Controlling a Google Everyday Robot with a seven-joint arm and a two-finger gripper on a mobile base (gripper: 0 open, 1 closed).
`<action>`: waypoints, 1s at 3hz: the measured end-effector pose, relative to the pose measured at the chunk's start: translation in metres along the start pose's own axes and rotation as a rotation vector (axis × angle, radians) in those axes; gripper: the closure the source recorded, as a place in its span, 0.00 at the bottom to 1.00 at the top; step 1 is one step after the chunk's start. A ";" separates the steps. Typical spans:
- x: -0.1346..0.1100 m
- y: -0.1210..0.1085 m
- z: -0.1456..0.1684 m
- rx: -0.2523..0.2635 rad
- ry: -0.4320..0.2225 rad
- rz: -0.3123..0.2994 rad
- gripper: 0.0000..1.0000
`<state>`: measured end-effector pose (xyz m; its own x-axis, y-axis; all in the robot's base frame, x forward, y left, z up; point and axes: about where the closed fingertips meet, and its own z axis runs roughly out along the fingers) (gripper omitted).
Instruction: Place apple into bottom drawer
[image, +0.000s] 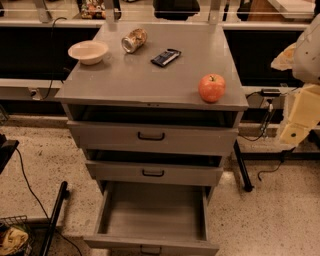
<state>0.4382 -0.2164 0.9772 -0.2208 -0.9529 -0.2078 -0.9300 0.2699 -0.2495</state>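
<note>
The red-orange apple stands on the grey cabinet top, near its front right corner. The bottom drawer is pulled out wide toward me, and its plain grey inside holds nothing. My gripper hangs at the right edge of the view on a cream and white arm. It is to the right of the cabinet, above the level of the top and well apart from the apple. Nothing shows in it.
On the cabinet top are a cream bowl at back left, a tan can on its side, and a dark packet. The two upper drawers are above the open one. A black pole, a wire basket and cables are on the floor at left.
</note>
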 end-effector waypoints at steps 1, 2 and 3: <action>0.000 0.000 0.000 0.000 0.000 0.000 0.00; -0.012 -0.033 0.013 0.042 -0.060 0.002 0.00; -0.033 -0.085 0.036 0.085 -0.151 0.036 0.00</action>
<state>0.5351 -0.2027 0.9709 -0.2011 -0.9126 -0.3560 -0.8927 0.3203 -0.3170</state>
